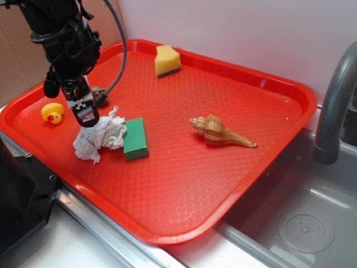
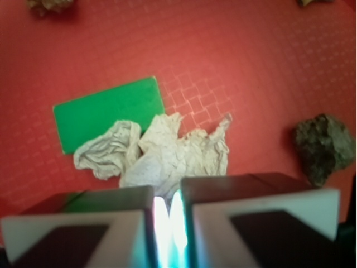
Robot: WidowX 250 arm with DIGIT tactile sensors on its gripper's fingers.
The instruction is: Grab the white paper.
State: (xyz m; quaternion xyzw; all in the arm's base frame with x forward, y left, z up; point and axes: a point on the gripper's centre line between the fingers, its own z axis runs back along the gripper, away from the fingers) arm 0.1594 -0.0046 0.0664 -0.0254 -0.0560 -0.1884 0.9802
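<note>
The white paper point(image 1: 100, 139) is a crumpled wad on the left part of the red tray point(image 1: 223, 184), touching the green block point(image 1: 135, 138). My gripper point(image 1: 89, 120) stands straight above the wad's left top with its tip not yet in the paper. In the wrist view the paper point(image 2: 167, 151) spreads out just ahead of my gripper point(image 2: 167, 206). The two fingers stand nearly together, and only bright light shows in the narrow slit between them. Behind the wad lies the green block point(image 2: 106, 114).
A yellow sponge point(image 1: 167, 60) sits at the tray's far edge and a seashell point(image 1: 220, 132) in the middle. A rubber duck point(image 1: 52, 113) and a dark rock point(image 1: 100, 96) point(image 2: 323, 146) lie near my arm. A grey faucet point(image 1: 334, 100) and sink point(image 1: 301, 223) are at the right.
</note>
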